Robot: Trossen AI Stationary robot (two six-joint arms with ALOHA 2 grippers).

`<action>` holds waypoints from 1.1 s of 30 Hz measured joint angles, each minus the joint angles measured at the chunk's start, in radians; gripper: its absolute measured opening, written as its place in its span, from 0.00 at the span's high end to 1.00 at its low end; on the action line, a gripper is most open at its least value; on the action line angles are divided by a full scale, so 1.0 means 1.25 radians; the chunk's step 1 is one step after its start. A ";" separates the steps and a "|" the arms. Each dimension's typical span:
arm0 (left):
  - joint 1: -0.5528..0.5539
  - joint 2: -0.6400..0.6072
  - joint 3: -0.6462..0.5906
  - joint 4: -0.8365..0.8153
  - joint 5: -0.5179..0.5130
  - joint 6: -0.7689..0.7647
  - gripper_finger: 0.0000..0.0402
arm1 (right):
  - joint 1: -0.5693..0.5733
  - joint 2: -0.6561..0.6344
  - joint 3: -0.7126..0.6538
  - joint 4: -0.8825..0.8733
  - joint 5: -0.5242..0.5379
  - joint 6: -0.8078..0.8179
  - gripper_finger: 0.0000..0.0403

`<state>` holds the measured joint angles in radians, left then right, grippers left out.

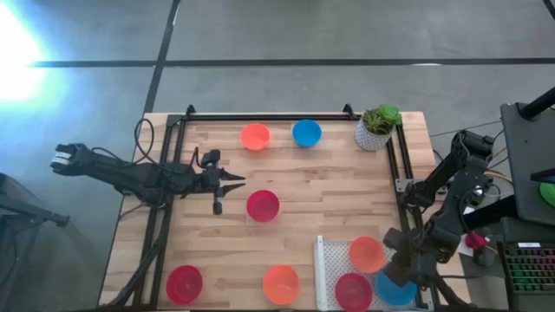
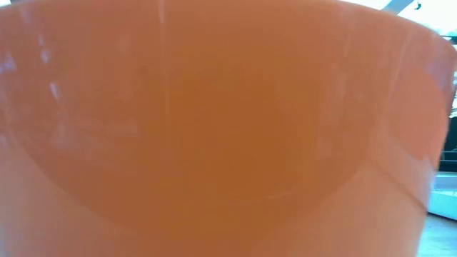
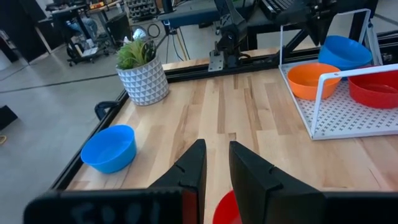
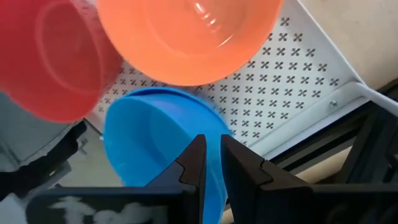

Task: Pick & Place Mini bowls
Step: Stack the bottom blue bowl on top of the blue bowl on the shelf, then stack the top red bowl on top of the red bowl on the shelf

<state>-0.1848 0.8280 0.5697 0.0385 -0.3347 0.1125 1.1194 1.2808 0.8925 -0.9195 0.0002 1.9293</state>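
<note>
Several mini bowls show in the high view. A red one (image 1: 263, 205) sits mid-table, an orange (image 1: 255, 136) and a blue (image 1: 306, 133) at the far edge, a red (image 1: 184, 283) and an orange (image 1: 280, 284) at the near edge. The near orange bowl (image 2: 214, 128) fills the low view. The white rack (image 1: 334, 269) holds an orange bowl (image 1: 367, 254) and a red bowl (image 1: 353, 290). My left gripper (image 1: 236, 178) hovers just left of the middle red bowl (image 3: 225, 210), its fingers a narrow gap apart. My right gripper (image 4: 213, 158) is shut on a blue bowl (image 4: 155, 143) at the rack's near right corner. My right gripper pinches the blue bowl's wall at the rim (image 4: 214, 140), one finger inside the bowl and one outside, coming from above. The bowl is tilted, its mouth turned sideways, beside the red (image 4: 50, 62) and orange (image 4: 186, 37) bowls over the rack (image 4: 292, 81). What it rests on does not show.
A white pot with a green plant (image 1: 377, 128) stands at the far right corner. A black frame rail (image 1: 269, 116) runs along the far edge and down both sides. Bare wood lies between the middle red bowl and the rack.
</note>
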 joint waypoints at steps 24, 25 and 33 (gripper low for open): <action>0.000 0.000 0.000 0.004 0.000 -0.004 0.84 | 0.002 0.109 0.053 -0.017 -0.021 -0.026 0.88; 0.000 0.000 0.000 0.004 0.000 -0.004 0.84 | 0.001 0.115 0.057 -0.019 -0.034 -0.033 0.88; 0.000 0.000 0.000 0.004 0.000 -0.005 0.84 | 0.002 0.124 0.154 -0.124 0.030 -0.036 0.88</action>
<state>-0.1850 0.8279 0.5697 0.0438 -0.3351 0.1060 1.1213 1.4357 1.0848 -1.0740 0.0378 1.8846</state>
